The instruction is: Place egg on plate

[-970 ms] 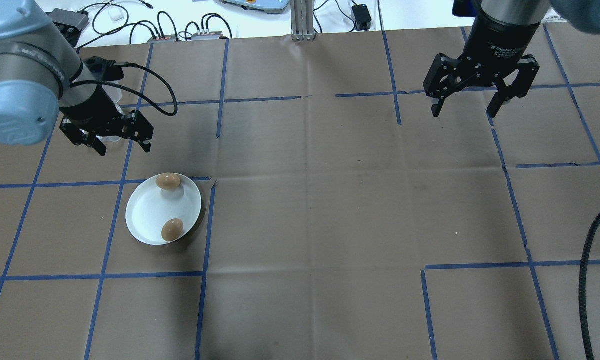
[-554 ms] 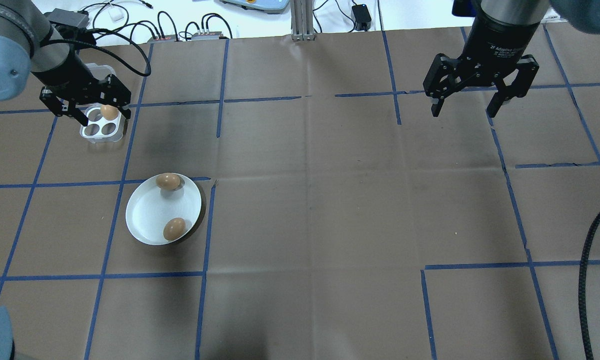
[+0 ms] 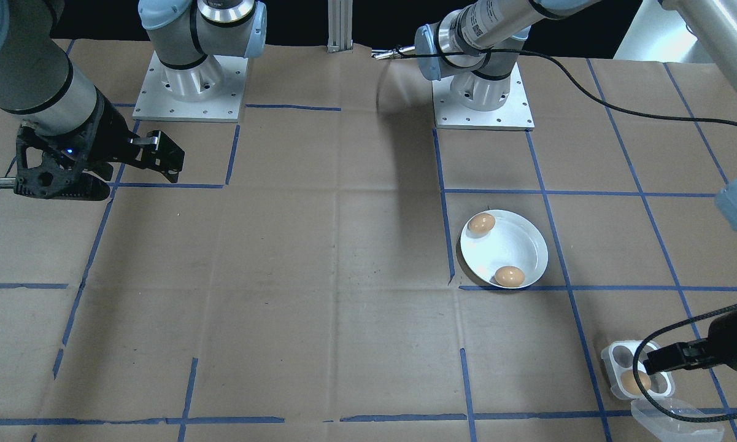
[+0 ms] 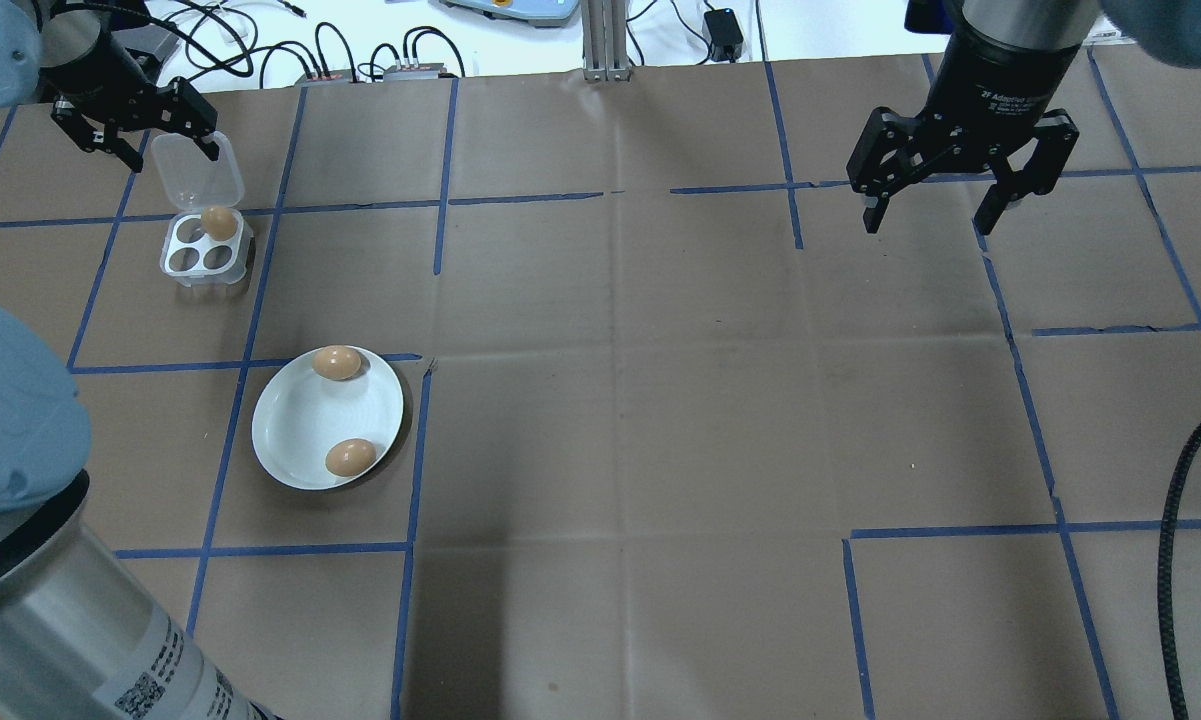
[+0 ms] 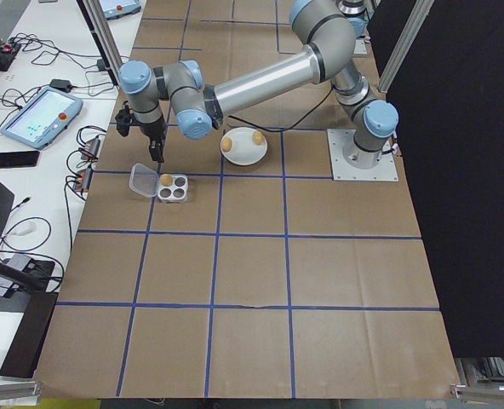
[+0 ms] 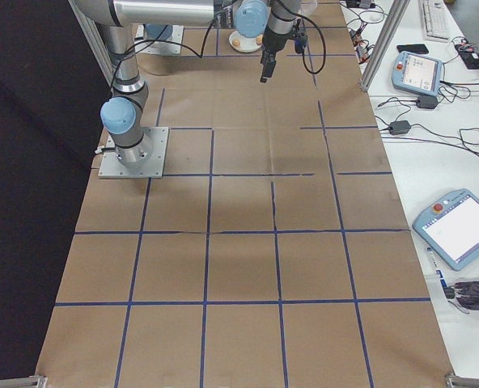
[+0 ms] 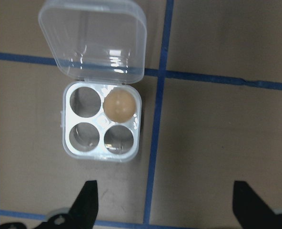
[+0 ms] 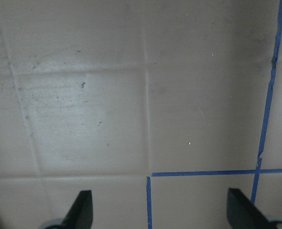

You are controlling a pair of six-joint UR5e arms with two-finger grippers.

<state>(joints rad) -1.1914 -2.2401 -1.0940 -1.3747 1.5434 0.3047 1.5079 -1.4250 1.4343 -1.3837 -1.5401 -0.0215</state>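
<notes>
Up at the far left of the table, the left gripper (image 4: 132,138) hangs with its fingers spread wide and nothing between them, above the open clear lid (image 4: 196,172) of a small egg tray (image 4: 205,252); the left wrist view looks straight down on that tray (image 7: 102,125), where one brown egg (image 7: 119,105) sits in the well next to the lid hinge, on the side of the blue tape line (image 7: 158,114), and the other three wells hold nothing; nearer the robot stands the white plate (image 4: 300,420), well apart from the tray, with two brown eggs on it: one (image 4: 336,362) against the far rim, the other (image 4: 350,457) against the near rim, apart from each other; the right gripper (image 4: 963,190) hovers over bare brown paper on the far right side, its fingers likewise wide apart and empty; blue tape marks the paper-covered table (image 4: 660,450) into squares
</notes>
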